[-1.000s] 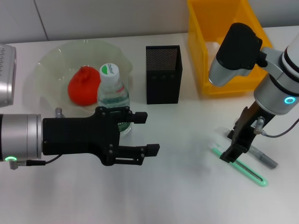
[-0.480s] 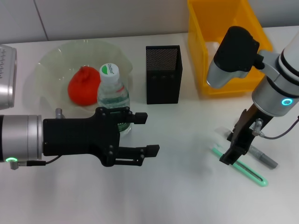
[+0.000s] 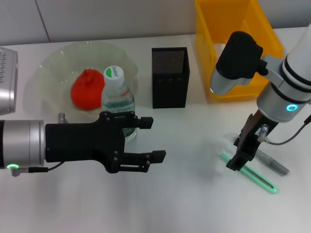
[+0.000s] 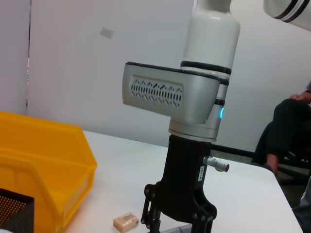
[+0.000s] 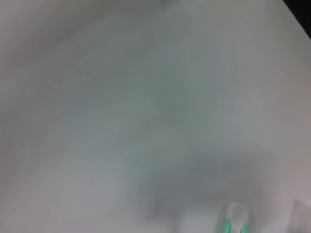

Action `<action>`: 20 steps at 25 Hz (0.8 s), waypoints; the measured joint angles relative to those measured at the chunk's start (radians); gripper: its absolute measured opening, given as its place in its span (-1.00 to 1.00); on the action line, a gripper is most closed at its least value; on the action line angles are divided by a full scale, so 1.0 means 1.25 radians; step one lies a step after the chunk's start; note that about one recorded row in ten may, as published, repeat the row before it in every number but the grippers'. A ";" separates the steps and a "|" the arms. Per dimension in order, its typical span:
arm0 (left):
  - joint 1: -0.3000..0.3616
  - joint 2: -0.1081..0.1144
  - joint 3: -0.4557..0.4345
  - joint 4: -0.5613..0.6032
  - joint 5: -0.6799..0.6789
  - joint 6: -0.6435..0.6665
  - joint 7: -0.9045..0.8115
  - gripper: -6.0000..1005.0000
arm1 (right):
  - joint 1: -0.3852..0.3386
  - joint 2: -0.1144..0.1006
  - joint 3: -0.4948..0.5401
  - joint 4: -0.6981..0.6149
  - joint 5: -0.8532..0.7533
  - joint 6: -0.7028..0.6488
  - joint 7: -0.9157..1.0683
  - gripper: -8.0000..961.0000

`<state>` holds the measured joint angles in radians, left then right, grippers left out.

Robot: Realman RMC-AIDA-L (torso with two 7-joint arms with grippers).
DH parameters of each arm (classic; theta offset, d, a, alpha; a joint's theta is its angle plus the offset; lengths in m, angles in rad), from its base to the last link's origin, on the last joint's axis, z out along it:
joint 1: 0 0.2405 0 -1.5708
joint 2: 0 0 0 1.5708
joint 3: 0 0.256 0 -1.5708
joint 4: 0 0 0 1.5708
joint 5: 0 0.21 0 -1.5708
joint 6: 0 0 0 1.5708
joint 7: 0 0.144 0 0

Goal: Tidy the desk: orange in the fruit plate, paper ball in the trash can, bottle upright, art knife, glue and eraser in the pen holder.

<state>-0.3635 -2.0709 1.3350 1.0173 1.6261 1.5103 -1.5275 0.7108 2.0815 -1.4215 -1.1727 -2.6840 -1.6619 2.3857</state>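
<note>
The orange point(image 3: 86, 90) lies in the pale-green fruit plate point(image 3: 53, 63). The bottle point(image 3: 118, 99) stands upright at the plate's front edge. My left gripper point(image 3: 152, 139) is open and empty just in front of the bottle. The black mesh pen holder point(image 3: 170, 77) stands mid-table. My right gripper point(image 3: 241, 151) hangs low over a long green tool point(image 3: 255, 176) and a grey pen-shaped tool point(image 3: 273, 165); which is the art knife and which the glue I cannot tell. The eraser point(image 4: 126, 221) lies beside the right gripper point(image 4: 177, 216). A bit of the white paper ball point(image 3: 218, 48) shows inside the trash can point(image 3: 209, 58).
The yellow trash can stands at the back right, close behind my right arm. The green tool's tip point(image 5: 235, 224) shows over bare table in the right wrist view. A silver arm segment point(image 3: 6, 77) is at the far left.
My right arm has shifted slightly left, with its gripper still low over the green tool. My left arm and the other objects have not moved.
</note>
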 joint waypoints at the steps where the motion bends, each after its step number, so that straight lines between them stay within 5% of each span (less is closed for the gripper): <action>1: 0.000 0.000 -0.001 -0.001 0.000 -0.001 0.008 0.59 | 0.001 0.000 -0.006 0.001 -0.001 0.002 0.001 0.35; 20: -0.001 0.001 -0.002 -0.002 0.000 -0.002 0.010 0.59 | 0.011 0.001 -0.026 0.020 -0.021 0.010 0.017 0.33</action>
<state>-0.3650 -2.0697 1.3329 1.0154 1.6260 1.5080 -1.5155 0.7240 2.0823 -1.4537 -1.1473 -2.7107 -1.6491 2.4071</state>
